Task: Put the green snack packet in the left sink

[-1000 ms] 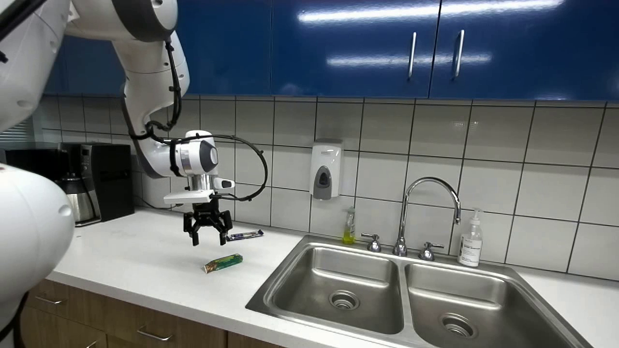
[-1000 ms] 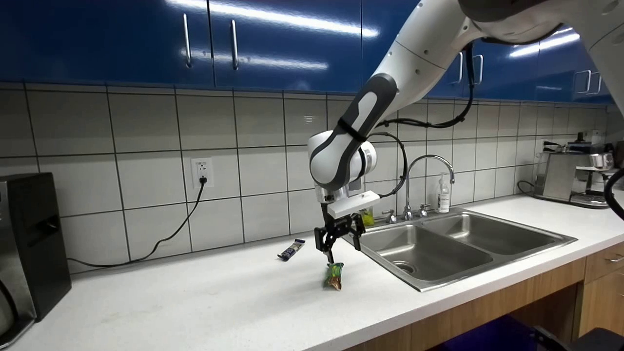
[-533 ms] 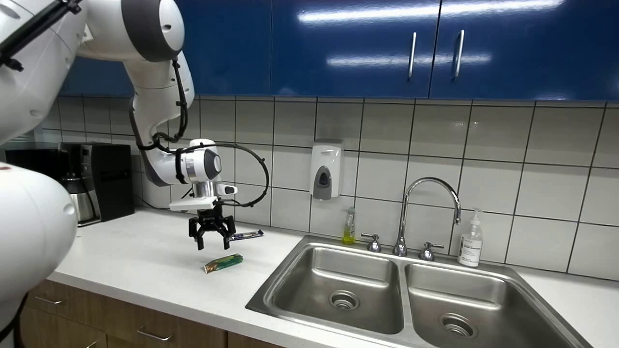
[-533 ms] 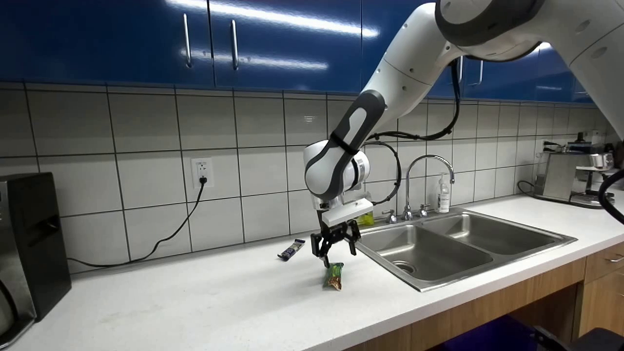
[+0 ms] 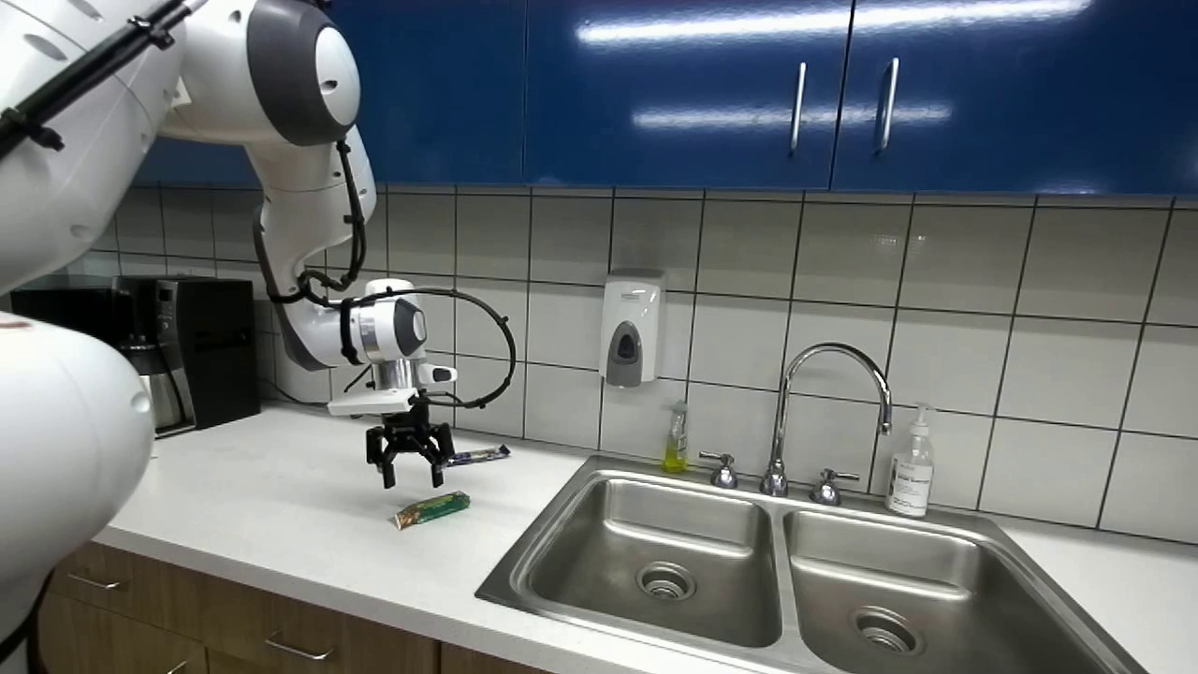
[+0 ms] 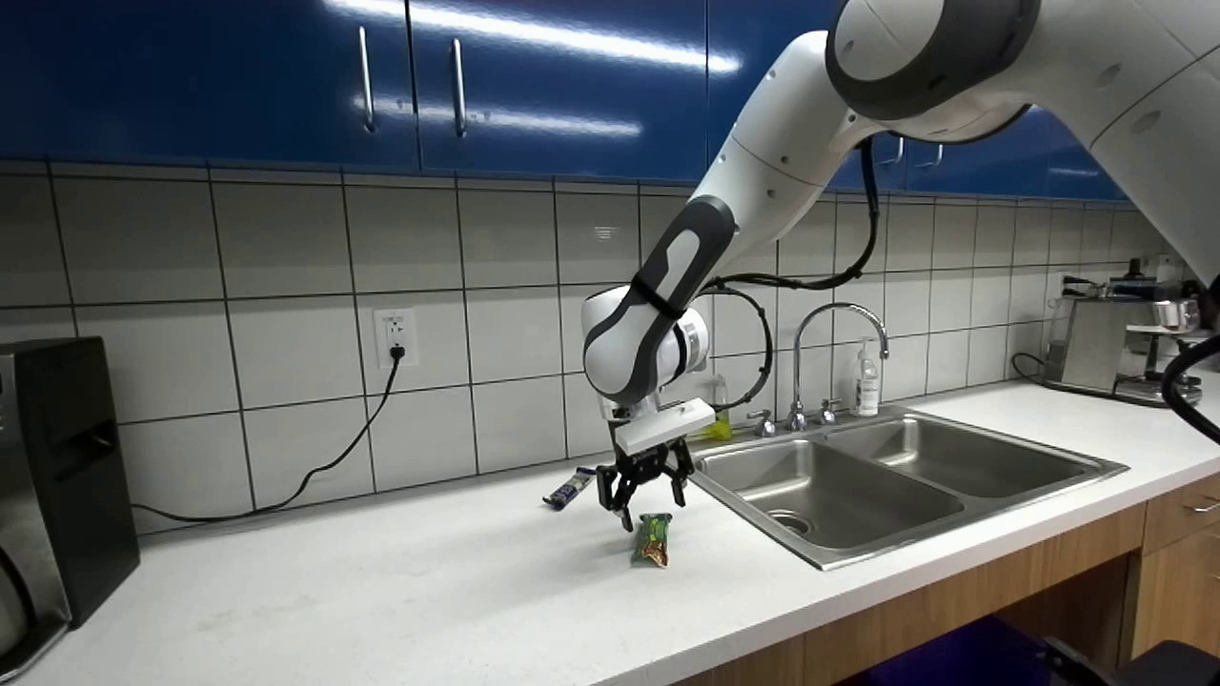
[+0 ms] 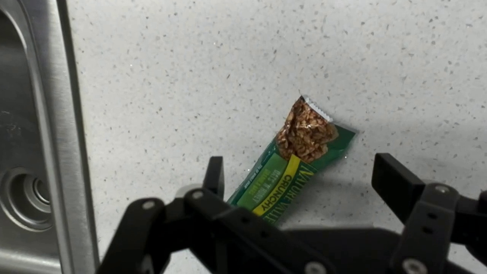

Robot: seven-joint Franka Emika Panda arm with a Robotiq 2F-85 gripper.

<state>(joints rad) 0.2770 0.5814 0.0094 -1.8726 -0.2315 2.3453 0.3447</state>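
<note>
The green snack packet (image 5: pixel 432 509) lies flat on the white counter, left of the sink, and also shows in an exterior view (image 6: pixel 653 541). In the wrist view, the packet (image 7: pixel 289 171) lies diagonally; its lower end is hidden behind the gripper. My gripper (image 5: pixel 413 481) is open and empty, a little above the counter and close over the packet. In the wrist view, the gripper's fingers (image 7: pixel 298 167) stand wide apart on either side of the packet, apart from it. The left sink (image 5: pixel 613 562) is right of the packet; it also shows in an exterior view (image 6: pixel 829 505).
A dark blue wrapped bar (image 5: pixel 479 456) lies behind the gripper near the wall. The right basin (image 5: pixel 889 562), a tall faucet (image 5: pixel 779 421), a yellow-green soap bottle (image 5: pixel 676 440) and a pump bottle (image 5: pixel 911 473) are at the sink. A black coffee machine (image 5: pixel 211 356) stands far left.
My gripper has come down toward the counter and shifted slightly, leftward in an exterior view. It has stayed open. The packet has not moved.
</note>
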